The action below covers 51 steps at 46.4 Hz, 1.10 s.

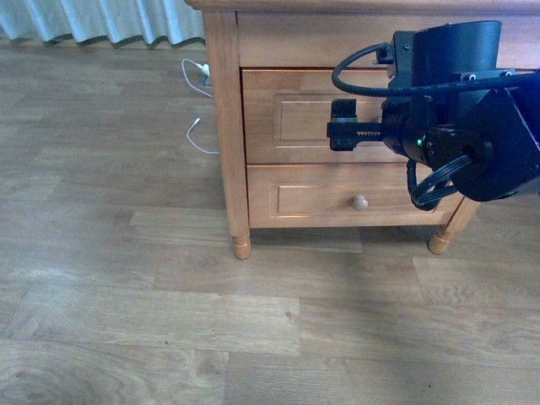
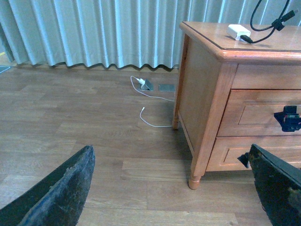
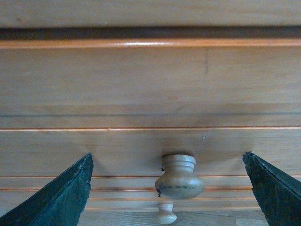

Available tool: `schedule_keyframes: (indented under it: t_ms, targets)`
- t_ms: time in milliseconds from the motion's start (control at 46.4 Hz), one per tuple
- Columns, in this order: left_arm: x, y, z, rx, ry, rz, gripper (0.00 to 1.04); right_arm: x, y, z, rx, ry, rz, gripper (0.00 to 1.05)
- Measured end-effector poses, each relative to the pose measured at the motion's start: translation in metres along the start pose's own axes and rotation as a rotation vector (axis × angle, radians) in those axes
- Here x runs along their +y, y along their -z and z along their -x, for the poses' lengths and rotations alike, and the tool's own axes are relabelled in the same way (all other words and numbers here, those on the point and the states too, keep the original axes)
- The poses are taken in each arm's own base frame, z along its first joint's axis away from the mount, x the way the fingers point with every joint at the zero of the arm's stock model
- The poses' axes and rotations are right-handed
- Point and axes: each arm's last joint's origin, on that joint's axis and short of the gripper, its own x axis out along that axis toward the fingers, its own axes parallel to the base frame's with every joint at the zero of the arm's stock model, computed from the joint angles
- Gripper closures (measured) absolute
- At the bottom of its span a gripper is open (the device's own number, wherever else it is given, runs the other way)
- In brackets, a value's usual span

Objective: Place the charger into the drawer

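Note:
The charger (image 2: 238,32), a white plug block with a black cable (image 2: 263,27), lies on top of the wooden nightstand. It does not show in the front view. The upper drawer (image 1: 291,126) is shut; it also shows in the left wrist view (image 2: 258,113). My right gripper (image 1: 342,126) is open in front of the drawer. In the right wrist view it (image 3: 167,157) has a finger on either side of the drawer's round pale knob (image 3: 179,179), well apart from it. My left gripper (image 2: 171,148) is open and empty above the floor, left of the nightstand.
The lower, shallower drawer (image 1: 321,198) with its knob (image 1: 360,202) is shut. A thin white cable with a white plug (image 1: 201,76) lies on the floor by the curtain (image 2: 94,33). The nightstand's front leg (image 1: 241,245) stands on the wood floor.

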Motion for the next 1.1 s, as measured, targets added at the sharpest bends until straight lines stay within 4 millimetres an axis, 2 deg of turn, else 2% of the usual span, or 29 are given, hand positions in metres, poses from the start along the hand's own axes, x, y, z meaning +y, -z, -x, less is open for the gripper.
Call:
schedule_keyframes:
  t_ms: [366,603,775,840,1099]
  targets:
    - [0.0000,0.0000,0.0000,0.000,0.000,0.000,0.06,0.0003,0.0053,-0.0048,0.012,0.001,0.005,0.09]
    - [0.0000,0.0000,0.0000,0.000,0.000,0.000,0.06,0.0003,0.0050,-0.0049,0.005,0.003,0.004,0.53]
    - [0.0000,0.0000,0.0000,0.000,0.000,0.000,0.06,-0.0026,0.0051,-0.0055,0.004,0.018,0.006,0.76]
    - [0.0000,0.0000,0.0000,0.000,0.000,0.000,0.06,-0.0029,0.0052,-0.0055,0.005,0.018,0.006,0.80]
    - [0.0000,0.0000,0.0000,0.000,0.000,0.000,0.06,-0.0031,0.0063,-0.0046,-0.001,0.014,0.005,0.80]
